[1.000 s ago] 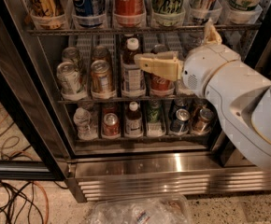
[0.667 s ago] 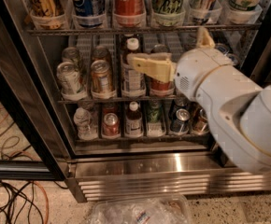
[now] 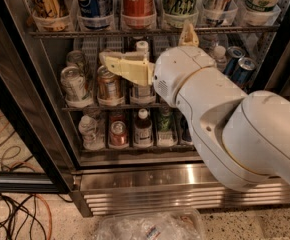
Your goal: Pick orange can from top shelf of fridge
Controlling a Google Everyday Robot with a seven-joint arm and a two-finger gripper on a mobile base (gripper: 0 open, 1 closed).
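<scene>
Shifting leftward, tool before middle rack

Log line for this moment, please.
phase: pre-grasp | gripper: at middle rack, below top shelf | orange can: top shelf far left, ungrasped
</scene>
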